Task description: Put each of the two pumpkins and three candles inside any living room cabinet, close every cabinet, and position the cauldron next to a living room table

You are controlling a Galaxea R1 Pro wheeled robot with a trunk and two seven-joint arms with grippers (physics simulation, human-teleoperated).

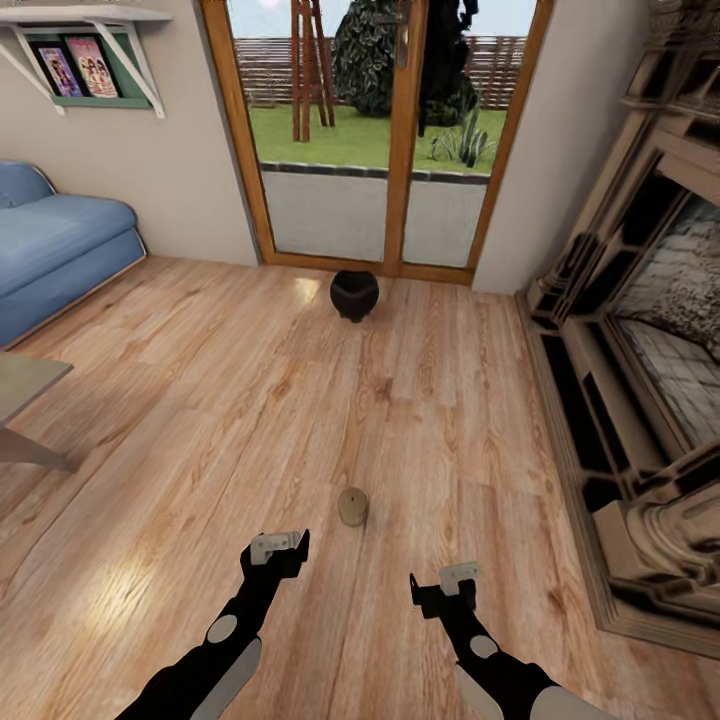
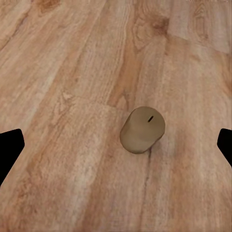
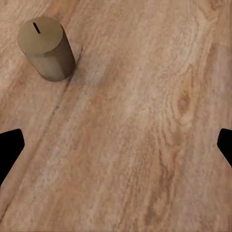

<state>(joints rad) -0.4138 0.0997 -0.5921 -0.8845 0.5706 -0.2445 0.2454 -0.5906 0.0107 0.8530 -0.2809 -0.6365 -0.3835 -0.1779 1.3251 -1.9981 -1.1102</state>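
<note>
A tan candle (image 1: 353, 506) stands upright on the wooden floor (image 1: 200, 400), just ahead of and between our left gripper (image 1: 279, 549) and right gripper (image 1: 444, 583), both with jaws spread apart and holding nothing. The black cauldron (image 1: 354, 294) sits well beyond, by the glass doors (image 1: 385, 130). To pick the candle up well, we judge the left gripper should centre over it, descend straight, and close on its sides.
</note>
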